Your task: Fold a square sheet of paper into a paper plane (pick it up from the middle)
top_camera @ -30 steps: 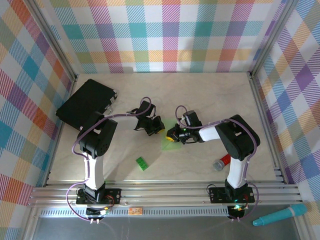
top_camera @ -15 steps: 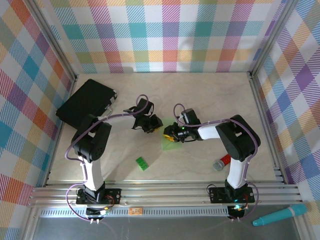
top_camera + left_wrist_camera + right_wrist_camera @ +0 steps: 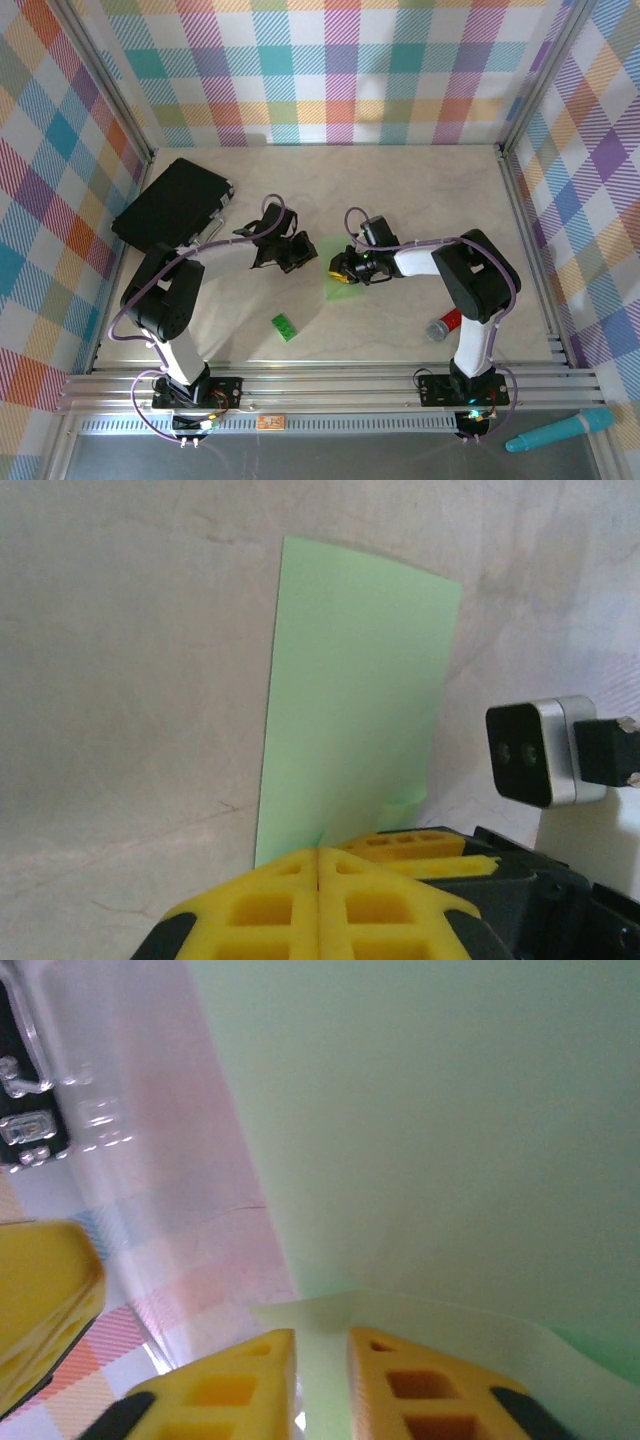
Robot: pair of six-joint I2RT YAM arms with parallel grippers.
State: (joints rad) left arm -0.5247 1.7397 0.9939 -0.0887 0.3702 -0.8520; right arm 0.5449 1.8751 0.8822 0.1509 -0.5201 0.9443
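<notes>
Across the middle of the table (image 3: 420, 200), right of the black case (image 3: 170, 205), lies the pale-green sheet (image 3: 338, 287), flat apart from one lifted edge. The right gripper (image 3: 341, 270) pinches that raised edge, fingers nearly touching with paper between. Just beside it, the left gripper (image 3: 318, 855) has its jaws pressed fully together at the sheet's edge; whether it nips any paper I cannot tell. A green brick (image 3: 285, 327) rests apart, nearer the bases.

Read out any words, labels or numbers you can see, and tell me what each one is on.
No text here can be read.
On the front rail, a small orange label: too small to read.
On the square sheet of paper: plain, nothing printed.
</notes>
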